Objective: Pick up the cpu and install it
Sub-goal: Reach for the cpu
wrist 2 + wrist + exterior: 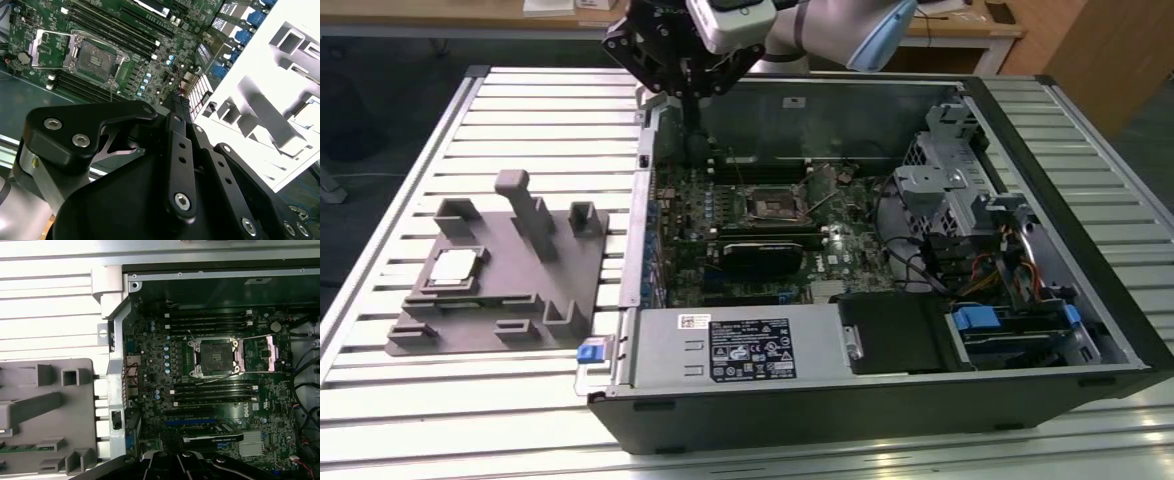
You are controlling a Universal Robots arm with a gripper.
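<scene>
The cpu [454,267], a small silvery square, lies flat in a recess of the grey holder [507,300] on the exterior view's left, outside the computer case. My gripper [695,135] hangs high over the case's back left corner, well away from the cpu, with its black fingers pressed together and nothing between them. Its fingers [178,102] point down past the motherboard edge in the second wrist view. The square metal-framed socket [774,206] [95,57] [216,357] stands open and empty on the green motherboard.
The open case [881,410] lies on a slatted metal table [400,420]. A black graphics card [761,258] sits below the socket, a labelled metal box [734,345] at the front, and a drive cage with cables [961,200] on the exterior view's right.
</scene>
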